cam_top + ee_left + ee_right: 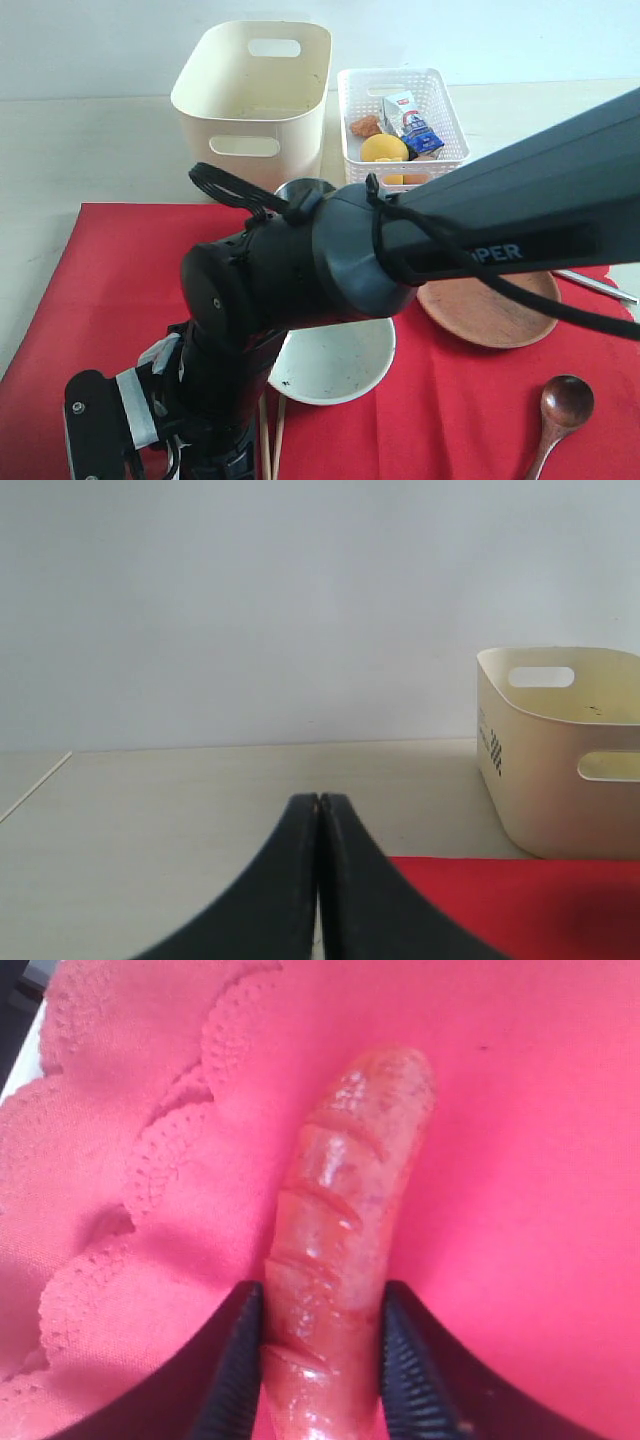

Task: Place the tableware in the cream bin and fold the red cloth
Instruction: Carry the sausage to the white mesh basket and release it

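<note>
Red cloth (480, 400): bright, plain, spread over the tabletop (80, 150), scalloped edge rumpled. Cream bin (250, 90): tall, smooth, oval handle cut-outs, standing off the cloth at its far edge. Brown plate (490, 310), white bowl (340, 365) and wooden spoon (565, 405) lie on the cloth. Right end effector (322, 1295) grasps a glossy scored sausage (345, 1190). Left end effector (319, 798) is clenched and empty.

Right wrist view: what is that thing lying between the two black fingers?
A glossy, scored sausage lies between the fingers, which sit close against its sides, on the red cloth. Only the right wrist view shows it.
</note>
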Robot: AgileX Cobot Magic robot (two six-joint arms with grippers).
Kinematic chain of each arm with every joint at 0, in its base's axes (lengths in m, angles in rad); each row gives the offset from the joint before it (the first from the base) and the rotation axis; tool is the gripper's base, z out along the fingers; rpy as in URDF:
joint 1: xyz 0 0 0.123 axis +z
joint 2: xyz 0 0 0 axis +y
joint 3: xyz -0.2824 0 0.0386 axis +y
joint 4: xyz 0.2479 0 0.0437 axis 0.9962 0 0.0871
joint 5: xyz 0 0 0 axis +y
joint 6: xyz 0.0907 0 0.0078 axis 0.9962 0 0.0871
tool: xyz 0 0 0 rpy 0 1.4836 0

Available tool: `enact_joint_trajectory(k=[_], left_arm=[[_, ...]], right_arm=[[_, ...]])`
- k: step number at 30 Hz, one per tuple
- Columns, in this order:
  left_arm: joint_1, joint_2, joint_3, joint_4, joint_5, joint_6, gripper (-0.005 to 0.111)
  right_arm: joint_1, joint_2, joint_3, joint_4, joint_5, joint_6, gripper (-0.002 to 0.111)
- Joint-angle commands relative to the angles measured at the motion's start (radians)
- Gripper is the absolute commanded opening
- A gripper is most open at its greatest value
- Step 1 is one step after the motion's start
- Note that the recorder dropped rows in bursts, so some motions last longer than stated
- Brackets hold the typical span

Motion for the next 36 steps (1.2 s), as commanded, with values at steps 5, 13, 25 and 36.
enact_joint_trajectory(k=[5,13,25,36], left_arm=[[0.001,-0.006,0.003,-0.014,0.002,0.001,0.003],[0.001,-0.006,0.003,-0.014,0.002,0.001,0.003],[0.001,-0.006,0.003,-0.014,0.002,0.001,0.003],[0.001,-0.006,0.003,-0.014,0.002,0.001,0.003]], right_arm=[[0.001,-0.141,0.001,-0.03,0.011,0.068,0.0],[-0.125,-0.42,0.001,-0.524,-0.106,0.609,0.0],[-0.555,-0.348,0.001,-0.548,-0.466,0.925,0.0],[-0.698,-0.106,0.001,-0.544,-0.823,1.013,0.0]])
